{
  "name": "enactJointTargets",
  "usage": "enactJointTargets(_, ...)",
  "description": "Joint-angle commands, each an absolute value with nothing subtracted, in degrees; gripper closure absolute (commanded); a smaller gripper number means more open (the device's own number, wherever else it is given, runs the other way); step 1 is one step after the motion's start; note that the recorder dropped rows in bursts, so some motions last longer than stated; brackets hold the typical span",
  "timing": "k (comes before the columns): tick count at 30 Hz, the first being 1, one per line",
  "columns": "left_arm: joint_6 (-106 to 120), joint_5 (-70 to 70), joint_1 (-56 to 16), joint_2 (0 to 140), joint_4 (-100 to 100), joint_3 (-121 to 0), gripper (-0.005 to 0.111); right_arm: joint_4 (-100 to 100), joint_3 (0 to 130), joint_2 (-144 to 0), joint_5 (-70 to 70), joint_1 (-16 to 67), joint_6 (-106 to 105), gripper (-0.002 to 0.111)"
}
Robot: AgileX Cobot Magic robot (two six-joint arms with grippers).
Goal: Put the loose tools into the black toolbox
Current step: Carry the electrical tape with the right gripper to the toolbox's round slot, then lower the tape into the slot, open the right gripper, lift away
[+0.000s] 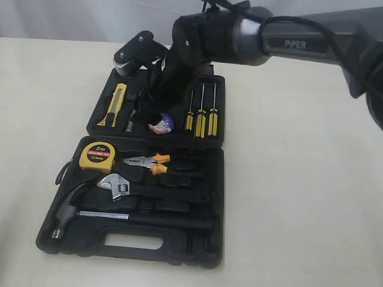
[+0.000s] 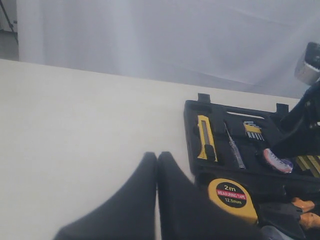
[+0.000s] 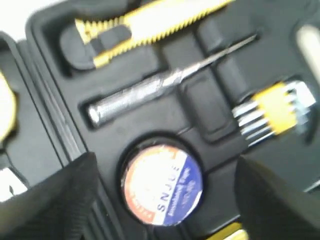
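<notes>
The roll of electrical tape (image 3: 162,186) lies flat in a round recess at the near edge of the far half of the black toolbox (image 1: 179,248). Its face carries a red, white and blue label whose small print is too blurred to read. The right fingers (image 3: 60,200) stand wide apart on either side of the roll, not visibly touching it. Left of the roll in the same half lie a slim silver pen-shaped tool (image 3: 160,90) and, further left, the yellow-black utility knife (image 1: 118,104) with its ribbed slider. A small set of hex keys (image 3: 272,110) in a yellow clip sits beyond the roll, and three yellow-handled screwdrivers (image 1: 200,112) lie side by side to its right. The right arm (image 1: 239,36) covers the middle of that half. In the near half, the round yellow tape measure (image 1: 97,155) marked 2m sits at the far left, with the pliers (image 1: 146,162) with orange-black handles just right of it. A steel adjustable wrench (image 1: 119,185) and a claw hammer (image 1: 72,209) lie nearer. The moulded case is matt black plastic with a slotted handle, open flat on the pale worktop (image 1: 299,209). The left fingers (image 2: 156,167), dark and tapered, are pressed together, holding nothing, over the worktop left of the case.
</notes>
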State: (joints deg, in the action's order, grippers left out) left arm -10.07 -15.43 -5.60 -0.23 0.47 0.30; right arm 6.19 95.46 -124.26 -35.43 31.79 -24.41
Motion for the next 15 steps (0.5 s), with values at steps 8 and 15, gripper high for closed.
enactJointTargets(8, -10.05, -15.61, -5.93, 0.0, 0.0, 0.0, 0.107, 6.16, 97.24, -125.89, -36.86, 30.92, -21.82, 0.108)
enactJointTargets(15, -10.05, -15.61, -5.93, 0.0, 0.0, 0.0, 0.107, 7.48, 97.24, -132.93, -38.06, 30.92, -21.98, 0.109)
